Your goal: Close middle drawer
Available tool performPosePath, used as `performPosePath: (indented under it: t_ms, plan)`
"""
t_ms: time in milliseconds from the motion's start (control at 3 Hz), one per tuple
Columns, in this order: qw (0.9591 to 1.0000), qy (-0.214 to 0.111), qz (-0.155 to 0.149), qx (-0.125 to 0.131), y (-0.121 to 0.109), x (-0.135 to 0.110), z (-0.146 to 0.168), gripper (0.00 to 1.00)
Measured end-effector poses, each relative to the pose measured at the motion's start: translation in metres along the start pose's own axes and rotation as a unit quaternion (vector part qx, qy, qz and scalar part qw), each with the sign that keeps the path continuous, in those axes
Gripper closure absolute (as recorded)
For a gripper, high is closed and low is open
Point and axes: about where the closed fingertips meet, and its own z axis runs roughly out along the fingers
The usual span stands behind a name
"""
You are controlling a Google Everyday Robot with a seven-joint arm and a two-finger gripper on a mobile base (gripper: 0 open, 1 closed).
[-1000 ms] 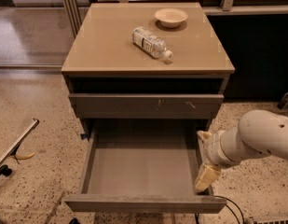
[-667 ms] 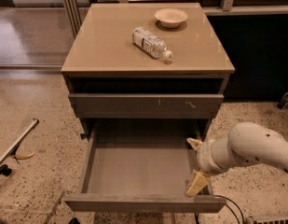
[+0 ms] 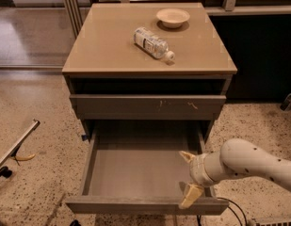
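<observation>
The middle drawer (image 3: 135, 173) stands pulled wide open below the cabinet top, with a bare flat grey inside and a plain front panel (image 3: 145, 205) nearest me. Above it is a shut drawer front with small white scratch marks (image 3: 147, 106). My gripper (image 3: 189, 178) reaches in from the right on a white arm (image 3: 248, 164). Its two cream fingers are spread open, one fingertip (image 3: 186, 156) over the drawer's inside, the other fingertip (image 3: 189, 197) over the front panel, near the drawer's right corner. It holds nothing.
On the tan cabinet top (image 3: 112, 41) lie a clear plastic bottle (image 3: 153, 43) on its side and a small cream bowl (image 3: 173, 17). Speckled floor surrounds the cabinet. A metal bar (image 3: 15, 147) lies at the left. Black cables (image 3: 230, 211) run on the floor at the lower right.
My gripper and arm have moved left, from beside the drawer's right wall to over the drawer's inside at its front right corner. The drawer has not moved.
</observation>
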Motion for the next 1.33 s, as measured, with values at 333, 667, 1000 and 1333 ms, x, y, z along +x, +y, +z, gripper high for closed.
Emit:
performPosePath:
  t_ms: [333, 667, 1000, 1333]
  plan:
    - [1.0000, 0.005, -0.002, -0.006, 0.001, 0.014, 0.028, 0.00]
    - [1.0000, 0.004, 0.001, -0.006, -0.002, 0.029, 0.050, 0.00]
    - [1.0000, -0.007, 0.001, -0.004, -0.004, 0.041, 0.066, 0.00]
    - [0.9998, -0.018, 0.000, -0.003, -0.004, 0.051, 0.079, 0.00]
